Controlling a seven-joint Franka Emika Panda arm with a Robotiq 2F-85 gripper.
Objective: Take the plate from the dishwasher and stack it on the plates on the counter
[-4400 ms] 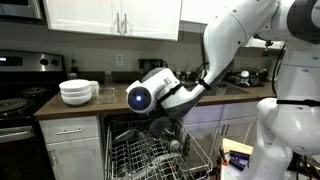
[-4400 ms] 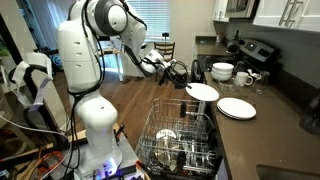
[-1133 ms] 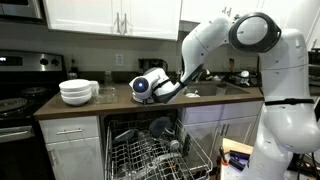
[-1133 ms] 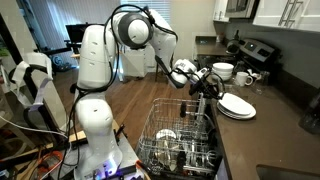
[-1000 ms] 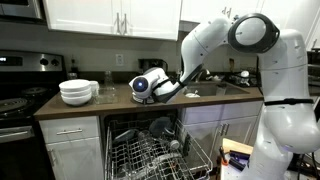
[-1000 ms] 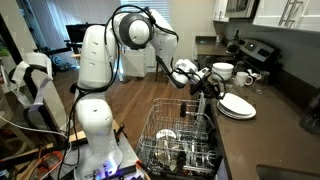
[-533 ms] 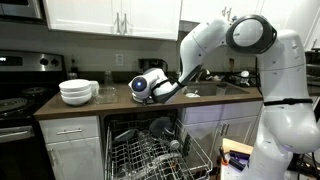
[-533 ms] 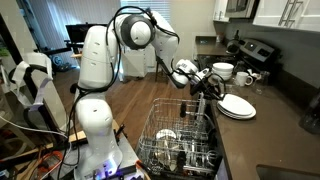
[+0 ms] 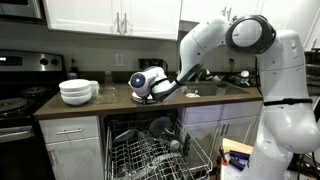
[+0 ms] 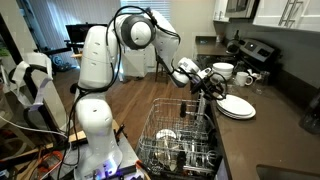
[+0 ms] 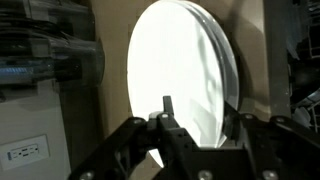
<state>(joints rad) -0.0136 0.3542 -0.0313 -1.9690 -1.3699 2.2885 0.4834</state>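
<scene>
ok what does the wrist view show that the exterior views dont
Only the wrist view: the plates close up, with stacked rims at one edge, one of the fingers in front of the top plate's white face, and a wall outlet. Only the exterior views: the arm, the bowls and the open dishwasher with its racks. Both: the plates on the counter, with the fingers at them.

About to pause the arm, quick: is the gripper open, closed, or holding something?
Gripper: partly open; whether it is opening cannot be told. Its jaws straddle the rim of the plate, which lies on the plates; they are loose around it.
</scene>
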